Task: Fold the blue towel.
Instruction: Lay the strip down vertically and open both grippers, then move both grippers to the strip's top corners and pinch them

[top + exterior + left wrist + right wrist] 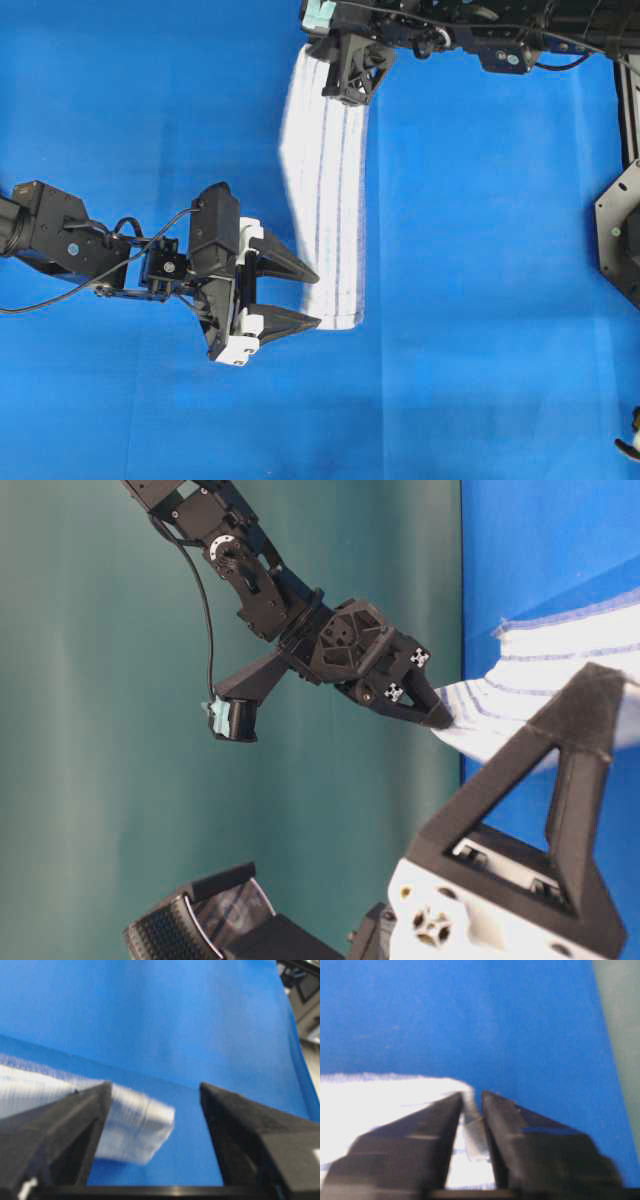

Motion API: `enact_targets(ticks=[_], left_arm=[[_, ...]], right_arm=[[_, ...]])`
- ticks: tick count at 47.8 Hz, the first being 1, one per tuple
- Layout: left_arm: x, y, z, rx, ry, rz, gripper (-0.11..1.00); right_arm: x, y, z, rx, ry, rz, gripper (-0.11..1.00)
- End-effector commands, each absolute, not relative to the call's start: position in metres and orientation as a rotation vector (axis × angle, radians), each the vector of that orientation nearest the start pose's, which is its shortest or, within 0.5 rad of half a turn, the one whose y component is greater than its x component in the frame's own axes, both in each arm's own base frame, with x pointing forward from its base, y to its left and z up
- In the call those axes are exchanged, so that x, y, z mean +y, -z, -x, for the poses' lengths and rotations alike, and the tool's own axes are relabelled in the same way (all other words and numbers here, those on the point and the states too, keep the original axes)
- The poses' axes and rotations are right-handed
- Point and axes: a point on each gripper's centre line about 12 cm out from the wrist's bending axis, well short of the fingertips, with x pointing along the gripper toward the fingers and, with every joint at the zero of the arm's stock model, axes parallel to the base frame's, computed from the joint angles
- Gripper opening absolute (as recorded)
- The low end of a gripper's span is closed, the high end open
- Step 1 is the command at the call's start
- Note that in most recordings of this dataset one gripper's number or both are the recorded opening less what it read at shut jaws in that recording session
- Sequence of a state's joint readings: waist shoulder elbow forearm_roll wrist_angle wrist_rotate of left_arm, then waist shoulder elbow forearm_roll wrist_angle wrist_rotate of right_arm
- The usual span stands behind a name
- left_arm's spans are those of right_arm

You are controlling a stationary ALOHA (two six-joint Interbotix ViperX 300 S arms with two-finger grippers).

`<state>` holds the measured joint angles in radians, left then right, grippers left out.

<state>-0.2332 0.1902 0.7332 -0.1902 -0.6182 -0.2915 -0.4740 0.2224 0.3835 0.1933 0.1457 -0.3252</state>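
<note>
The blue towel [325,190] lies as a long narrow white strip with thin blue stripes, running from the far edge toward the middle of the table. My left gripper [317,297] is open at the strip's near end, which lies low between its fingers, blurred in the left wrist view [135,1125], untouched. My right gripper [347,98] is at the far end. In the right wrist view its jaws [472,1094] stand nearly together with a fold of towel [475,1130] pinched between them. In the table-level view the towel [560,680] tapers up to those fingertips [435,716].
The plain blue table covering [500,300] spreads on all sides of the strip. The right arm [480,40] reaches across the far edge. A black bracket [620,230] stands at the right edge. A teal wall [100,730] lies beyond the table's far side.
</note>
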Motion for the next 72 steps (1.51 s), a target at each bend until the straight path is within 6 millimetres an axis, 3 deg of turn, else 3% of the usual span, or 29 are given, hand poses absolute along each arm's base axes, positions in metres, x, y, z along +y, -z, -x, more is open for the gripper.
enact_targets(ticks=[1,7,10,17,26,42,57,64,72], left_arm=[[-0.083,-0.149,-0.401,0.296,0.06,0.396,0.68],[-0.082,-0.148,-0.399,0.312,0.059,0.393,0.67],[-0.082,-0.15,-0.398,0.32,0.059,0.387,0.67],[-0.072,-0.161,-0.388,0.336,0.046,0.366,0.67],[-0.046,-0.187,-0.372,0.327,0.015,0.281,0.67],[0.022,-0.22,-0.353,0.318,-0.116,0.098,0.67],[0.066,-0.223,-0.344,0.338,-0.228,0.074,0.67],[0.074,-0.222,-0.343,0.346,-0.251,0.079,0.67],[0.079,-0.22,-0.341,0.35,-0.266,0.082,0.67]], right_arm=[[-0.205,-0.173,-0.417,0.697,0.374,-0.034,0.53],[-0.207,-0.176,-0.418,0.674,0.379,-0.011,0.87],[-0.206,-0.177,-0.418,0.673,0.377,-0.006,0.94],[-0.204,-0.189,-0.414,0.666,0.373,-0.003,0.88],[-0.193,-0.216,-0.396,0.651,0.372,-0.018,0.89],[-0.164,-0.245,-0.337,0.575,0.4,-0.079,0.88],[-0.135,-0.249,-0.284,0.489,0.433,-0.165,0.88],[-0.133,-0.247,-0.28,0.48,0.44,-0.182,0.88],[-0.14,-0.241,-0.292,0.494,0.444,-0.188,0.88]])
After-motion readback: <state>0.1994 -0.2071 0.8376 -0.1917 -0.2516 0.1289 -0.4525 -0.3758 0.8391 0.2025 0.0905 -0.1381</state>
